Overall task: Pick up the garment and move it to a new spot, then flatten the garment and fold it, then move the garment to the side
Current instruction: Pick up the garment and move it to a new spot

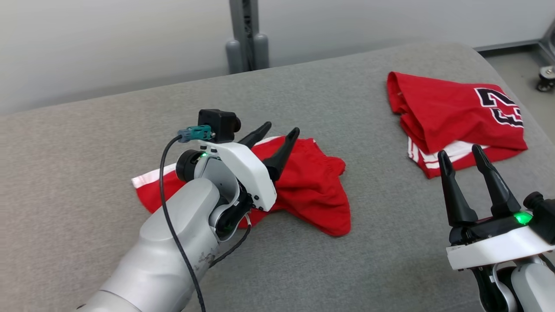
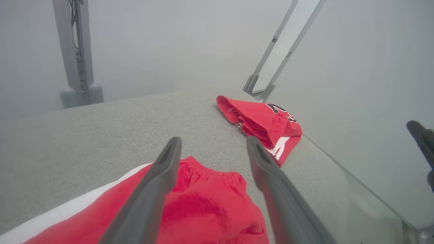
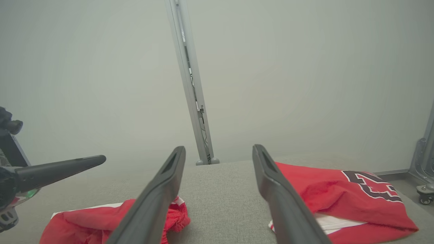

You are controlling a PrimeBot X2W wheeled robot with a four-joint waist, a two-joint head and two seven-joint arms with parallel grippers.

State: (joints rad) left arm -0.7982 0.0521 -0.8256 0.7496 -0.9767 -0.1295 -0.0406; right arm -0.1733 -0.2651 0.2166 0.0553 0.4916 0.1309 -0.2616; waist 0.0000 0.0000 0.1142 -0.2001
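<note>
- My main worry is the red shorts (image 1: 312, 190): they lie bunched with layers doubled over, so a pinch from here could catch one layer alone and the cloth would drag out lopsided instead of lifting clean
- The left gripper (image 1: 281, 128) points toward 1 o'clock across the far edge of the shorts; if I close it where it is, the tips may meet on air or on the grey padded surface (image 1: 130, 130) rather than on cloth
- The red jersey (image 1: 451, 117) sits folded at 2 o'clock, near the rounded edge of the surface. A wide sweep while I flatten the shorts could nudge it off, and the right gripper (image 1: 459, 150) is just beside its near hem
- The surface looks soft, so pressing hard to smooth the cloth could snag a fingertip and ruck it up
- Left gripper: fingers spread wide with nothing between them; it hangs over the shorts, and I cannot tell whether the fingers brush the cloth
- Right gripper: at 4 o'clock in the head view, fingers parted wide, empty, touching nothing that I can see
- The shorts lie mid-surface, a little toward 7 o'clock, with their white stripe along the far edge; I take them for the garment in hand, not yet flattened or folded
</note>
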